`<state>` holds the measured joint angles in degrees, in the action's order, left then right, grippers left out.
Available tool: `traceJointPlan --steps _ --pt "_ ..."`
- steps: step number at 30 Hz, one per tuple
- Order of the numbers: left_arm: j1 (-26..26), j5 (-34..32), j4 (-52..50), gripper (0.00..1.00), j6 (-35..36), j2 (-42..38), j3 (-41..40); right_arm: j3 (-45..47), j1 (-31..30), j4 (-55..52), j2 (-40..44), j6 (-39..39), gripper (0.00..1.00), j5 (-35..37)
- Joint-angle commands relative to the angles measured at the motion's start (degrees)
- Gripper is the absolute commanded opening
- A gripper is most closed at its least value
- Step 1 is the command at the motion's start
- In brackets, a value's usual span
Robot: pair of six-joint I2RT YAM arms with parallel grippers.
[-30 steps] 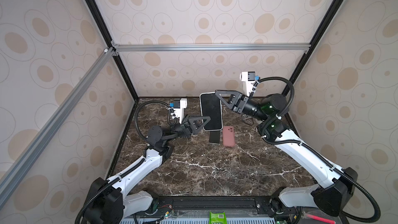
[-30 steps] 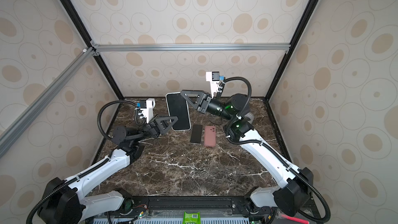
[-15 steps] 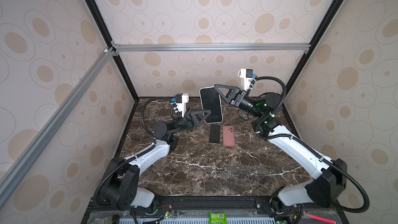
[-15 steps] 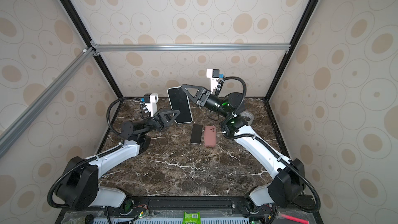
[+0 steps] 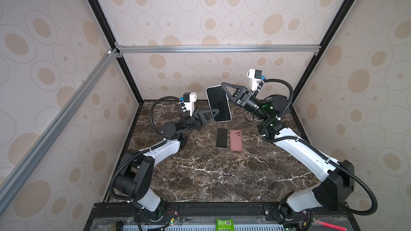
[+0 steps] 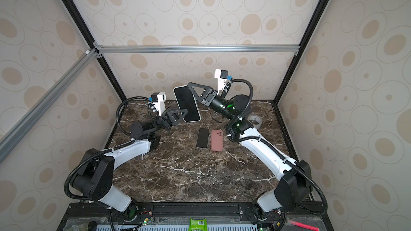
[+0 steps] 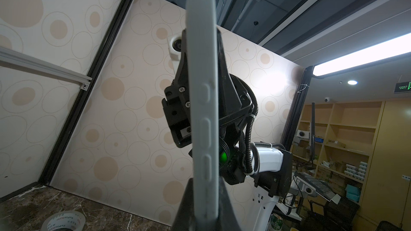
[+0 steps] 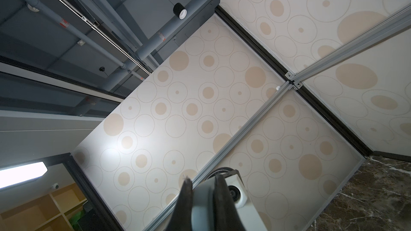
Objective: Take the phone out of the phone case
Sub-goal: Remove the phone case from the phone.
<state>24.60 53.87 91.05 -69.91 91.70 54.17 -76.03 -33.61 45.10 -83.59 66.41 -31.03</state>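
Table (image 5: 222, 174): dark veined marble, enclosed by spotted wall panels (image 5: 200, 7). Left hand (image 5: 215, 112) and right hand (image 5: 223, 85) each clamp cased phone (image 5: 219, 103) aloft.

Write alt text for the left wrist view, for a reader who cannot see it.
A cased phone, seen edge-on with its pale side buttons facing the camera, fills the centre of the view, clamped near the camera by the left gripper and farther along by the right gripper. Behind are a spotted wall and a tape roll on the marble table.
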Motion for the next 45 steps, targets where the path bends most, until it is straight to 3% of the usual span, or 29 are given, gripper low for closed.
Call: traceJointPlan --steps 1,15,22,25,29,31,37,41,45 --pt "-0.7 0.6 -7.7 0.00 2.2 6.0 1.5 -1.8 -6.9 5.0 1.2 10.1 0.15 -4.2" --pt "-0.7 -0.3 -5.7 0.00 0.5 11.1 5.7 -0.7 -11.4 8.9 -0.9 14.2 0.17 -0.7" --pt "-0.7 -0.2 -5.9 0.00 0.6 10.9 5.8 -0.5 -12.0 9.6 -1.5 14.1 0.10 -1.0" --pt "-0.8 -0.3 -5.7 0.00 0.6 10.4 5.3 0.3 -11.5 4.0 1.0 8.4 0.12 -1.3" --pt "-1.2 -0.6 -5.9 0.00 0.7 8.7 4.0 2.2 -9.4 -17.0 9.0 -7.5 0.15 3.2" --pt "-1.7 -0.8 -6.7 0.00 1.1 6.9 3.1 4.3 -7.7 -25.0 13.4 -14.0 0.23 7.5" --pt "-2.2 -0.7 -15.0 0.00 5.2 0.0 2.6 7.6 -1.6 -37.1 19.7 -22.0 0.35 14.3" --pt "-2.4 -0.3 -20.0 0.00 6.9 -4.8 3.9 4.3 1.3 -43.7 18.6 -25.1 0.37 8.0" --pt "-2.7 0.3 -26.3 0.00 8.6 -9.4 7.2 5.0 5.1 -38.9 17.3 -25.0 0.48 -6.4"
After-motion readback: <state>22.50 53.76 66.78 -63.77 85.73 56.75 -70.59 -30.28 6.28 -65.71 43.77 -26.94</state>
